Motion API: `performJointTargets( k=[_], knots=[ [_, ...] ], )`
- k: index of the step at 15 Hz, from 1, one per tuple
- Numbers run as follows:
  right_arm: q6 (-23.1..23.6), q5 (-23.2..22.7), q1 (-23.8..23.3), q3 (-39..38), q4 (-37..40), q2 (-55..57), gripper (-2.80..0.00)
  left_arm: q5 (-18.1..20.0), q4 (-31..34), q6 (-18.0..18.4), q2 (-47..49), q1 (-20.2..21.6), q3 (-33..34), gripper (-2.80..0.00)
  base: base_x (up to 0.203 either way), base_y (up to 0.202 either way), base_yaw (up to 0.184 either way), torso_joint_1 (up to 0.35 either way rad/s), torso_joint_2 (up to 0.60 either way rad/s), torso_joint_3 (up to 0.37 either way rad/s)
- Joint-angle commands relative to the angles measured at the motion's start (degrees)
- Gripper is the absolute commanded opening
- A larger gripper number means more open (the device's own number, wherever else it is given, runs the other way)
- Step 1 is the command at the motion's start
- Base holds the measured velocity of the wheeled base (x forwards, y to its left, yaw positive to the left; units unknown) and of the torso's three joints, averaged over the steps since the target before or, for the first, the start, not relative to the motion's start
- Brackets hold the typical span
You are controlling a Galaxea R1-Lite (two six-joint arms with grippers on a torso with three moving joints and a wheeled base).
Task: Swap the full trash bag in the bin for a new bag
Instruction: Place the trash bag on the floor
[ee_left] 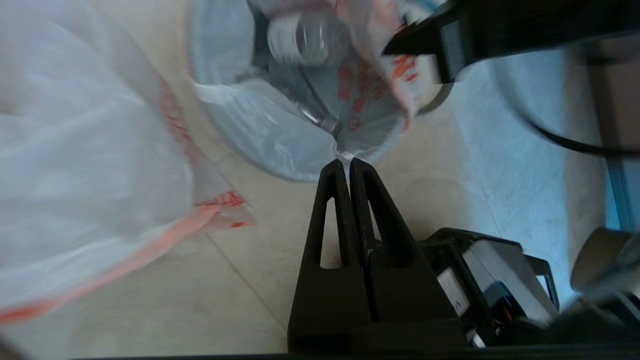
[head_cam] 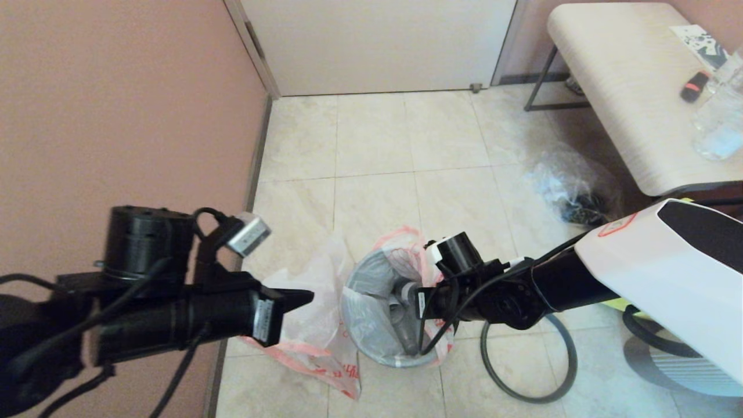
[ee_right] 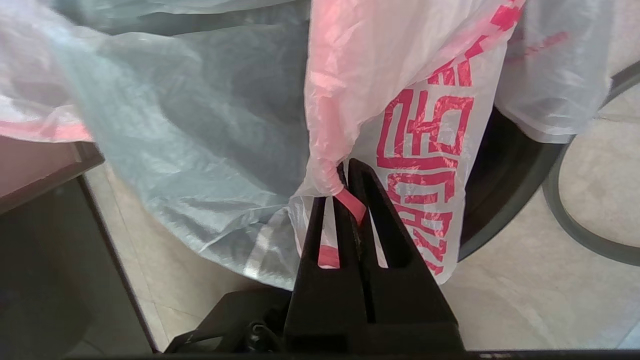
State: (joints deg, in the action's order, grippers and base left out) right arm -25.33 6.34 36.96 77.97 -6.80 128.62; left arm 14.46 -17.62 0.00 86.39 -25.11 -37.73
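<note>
2 grippers, left gripper [ee_left: 346,162] empty and right gripper [ee_right: 345,170] pinching bag [ee_right: 410,100] over bin [head_cam: 371,348]

You are looking at a domestic interior, probably an entry or hallway corner: beige floor tiles [head_cam: 371,174], salmon-pink wall [head_cam: 116,98], white door [head_cam: 377,40], and a pale table [head_cam: 615,87] on thin metal legs.

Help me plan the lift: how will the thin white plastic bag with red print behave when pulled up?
The thin white plastic bag with red print looks floppy, crumpling where the right gripper pinches it. Probably light, and may tear.
</note>
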Motion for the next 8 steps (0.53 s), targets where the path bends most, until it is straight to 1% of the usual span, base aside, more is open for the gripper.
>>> performJointTargets(
  k=[1, 2, 3, 4, 6, 8],
  knots=[
    [-0.16, -0.01, -0.4, -0.01, -0.05, 0.55, -2.8, 0.11, -3.12, -0.46, 14.27, -0.24, -1.58, -0.58, 0.0, 0.0, 0.0, 0.0, 0.0, 0.0],
    [-0.16, -0.01, -0.49, -0.01, -0.14, 0.67, -2.8, 0.34, -4.18, -0.74, 18.17, 0.45, -3.21, 0.0, 0.0, 0.0, 0.0, 0.0, 0.0, 0.0],
    [-0.07, -0.01, -0.43, 0.08, -0.11, 0.76, -2.8, 0.63, -4.95, -0.87, 21.77, 1.37, -5.15, 0.0, 0.0, 0.0, 0.0, 0.0, 0.0, 0.0],
    [0.13, -0.07, -0.31, 0.07, -0.05, 0.76, -2.8, 1.85, -6.29, -0.88, 24.99, 3.09, -7.25, 0.0, 0.0, 0.0, 0.0, 0.0, 0.0, 0.0],
    [0.72, -0.1, -0.4, 0.08, -0.05, 1.29, -2.8, 6.15, -11.68, -0.68, 29.14, 6.71, -10.8, 0.0, 0.0, 0.0, 0.0, 0.0, 0.0, 0.0],
    [0.72, -0.01, -0.16, 0.34, -0.05, 1.37, -2.8, 6.43, -12.3, -0.62, 31.37, 7.48, -12.05, 0.0, 0.0, 0.0, 0.0, 0.0, 0.0, 0.0]
  ],
)
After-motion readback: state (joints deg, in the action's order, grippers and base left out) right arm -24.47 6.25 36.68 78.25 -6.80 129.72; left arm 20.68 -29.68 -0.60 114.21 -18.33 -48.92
